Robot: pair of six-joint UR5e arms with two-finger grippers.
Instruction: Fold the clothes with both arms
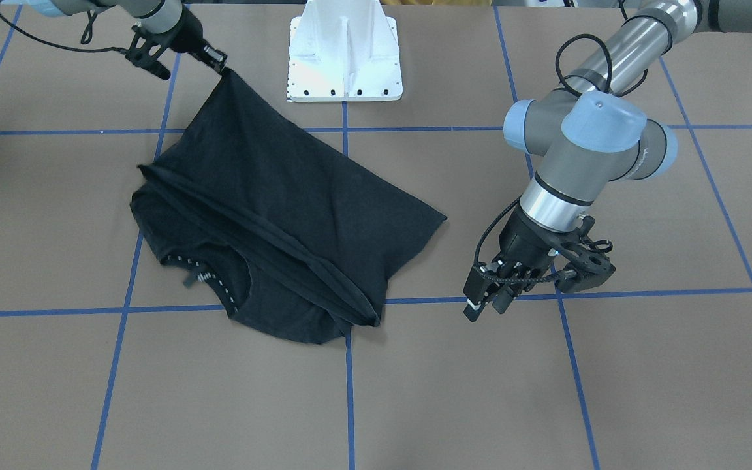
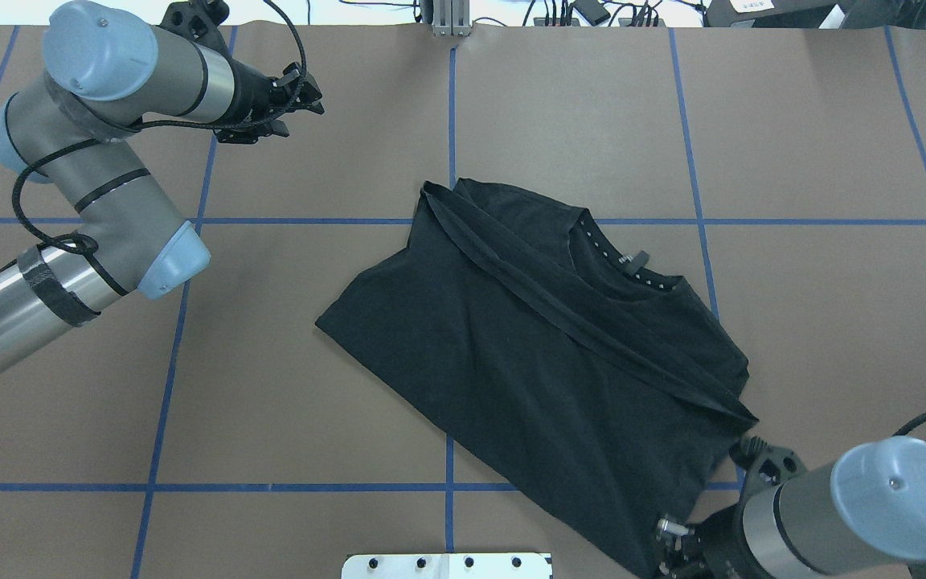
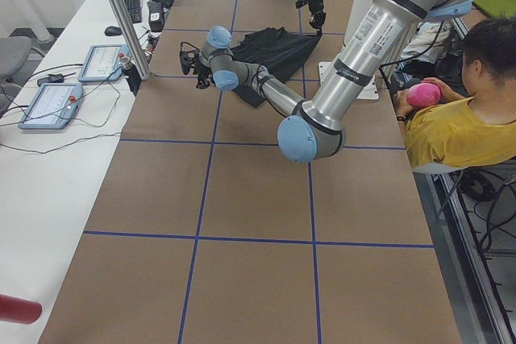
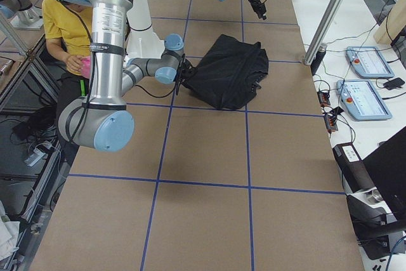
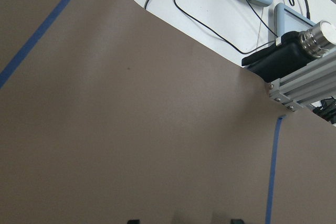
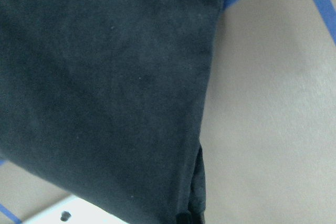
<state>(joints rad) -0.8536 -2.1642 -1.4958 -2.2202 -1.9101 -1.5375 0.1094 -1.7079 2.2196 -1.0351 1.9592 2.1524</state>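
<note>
Overhead exterior view: a brown desk (image 2: 575, 104) marked with a blue tape grid fills the frame, with the robot's white pedestal (image 1: 344, 59) at its near edge. Two silver-grey arms reach over it. The left arm (image 2: 101, 201) bends across the far left of the desk, and the right arm (image 2: 833, 507) enters low at the near right.

Between them, just right of centre, a black T-shirt (image 2: 511, 346) lies skewed to the grid lines. One layer is drawn diagonally over the body, leaving a long hem ridge across it. No print shows.

The right tool (image 1: 218, 63) is clenched on one corner of the T-shirt, beside the pedestal, and holds it raised so the cloth rises in a taut peak toward it. The left tool (image 1: 484, 308) hangs well apart from the cloth, with fingers spread and nothing between them. Its wrist view shows bare desk, with cables and devices beyond its edge.

The collar (image 2: 632, 269), with its dotted inner band, lies uncovered on the far side.

By my judgement the folding is partway at best – one rough, slanted fold is started. The held corner is not yet laid down, and squaring up and further folds remain.
</note>
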